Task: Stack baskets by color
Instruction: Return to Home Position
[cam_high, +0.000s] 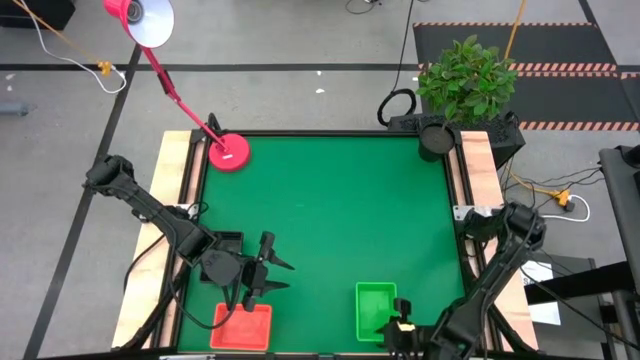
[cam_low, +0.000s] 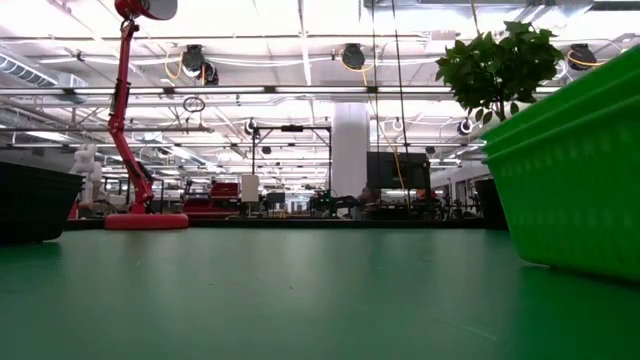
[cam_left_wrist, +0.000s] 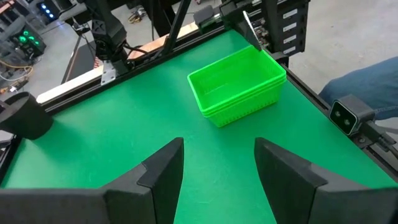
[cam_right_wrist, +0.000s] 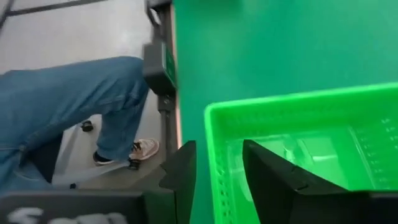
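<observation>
A nested stack of bright green baskets (cam_high: 374, 310) rests on its base on the green table near the front right, also in the left wrist view (cam_left_wrist: 239, 84) and at the right of the low view (cam_low: 580, 170). My right gripper (cam_right_wrist: 217, 149) is open over the stack's near end. One finger stands outside its end wall (cam_right_wrist: 214, 124) and one inside, with a gap on each side. A red-orange basket (cam_high: 243, 326) sits at the front left, with a black basket (cam_high: 228, 243) behind it. My left gripper (cam_high: 278, 275) hovers open above the table beside them, holding nothing.
A pink lamp base (cam_high: 230, 153) stands at the far left corner and a potted plant (cam_high: 465, 80) beyond the far right corner. A person's jeans-clad leg (cam_right_wrist: 74, 106) is just off the near edge. The table's middle (cam_high: 330, 220) is bare green mat.
</observation>
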